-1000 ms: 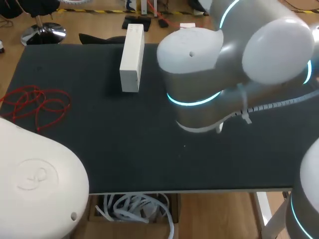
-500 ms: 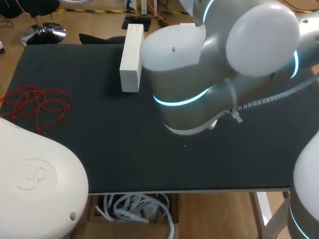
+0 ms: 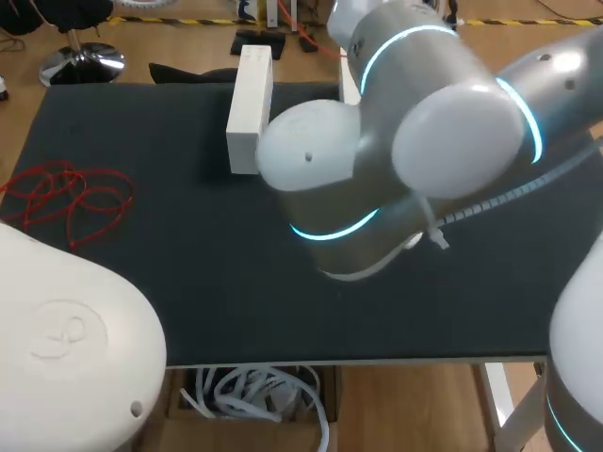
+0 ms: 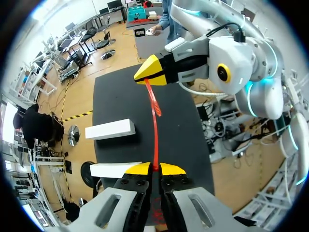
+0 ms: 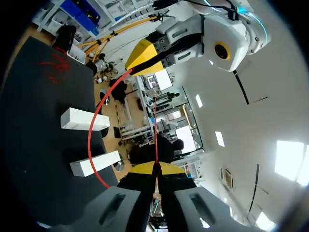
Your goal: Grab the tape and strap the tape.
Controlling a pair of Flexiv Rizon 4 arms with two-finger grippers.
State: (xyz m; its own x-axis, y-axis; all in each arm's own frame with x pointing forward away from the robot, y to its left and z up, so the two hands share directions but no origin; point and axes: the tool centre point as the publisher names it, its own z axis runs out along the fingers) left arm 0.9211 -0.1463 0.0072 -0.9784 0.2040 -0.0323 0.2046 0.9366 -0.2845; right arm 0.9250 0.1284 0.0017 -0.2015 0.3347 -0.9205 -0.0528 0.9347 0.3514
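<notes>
Your left tool [image 4: 154, 168] has its two yellow tips pressed together on the tape [image 4: 155, 125], which comes out from between them as a thin red strip. From there the tape runs straight ahead of the left tool to your right tool [image 4: 150, 73], whose yellow tips are also closed on it, pinching the far end. The tape is therefore strung between the two tools, with the dark surface [image 4: 188, 130] behind it.

In the right wrist view, a fine red line leaves the right tool's closed tips and goes straight ahead. A bowed red stretch curves from the left tool's tips down past the side of the right tool. You cannot tell from that view how the two red stretches join.

Beside the left tool, close to its fingers, a white block [image 4: 115, 169] lies on the surface. A second white block [image 4: 110, 130] lies a little further ahead on the same side, off to the side of the tape and not touching it. A tangle of red cord [image 3: 66, 198] lies on the surface, well apart from both tools.

In the head view your right arm [image 3: 377, 160] reaches in over the middle of the surface; both tools and the tape are out of sight. Your left arm [image 3: 66, 339] fills the near corner.
</notes>
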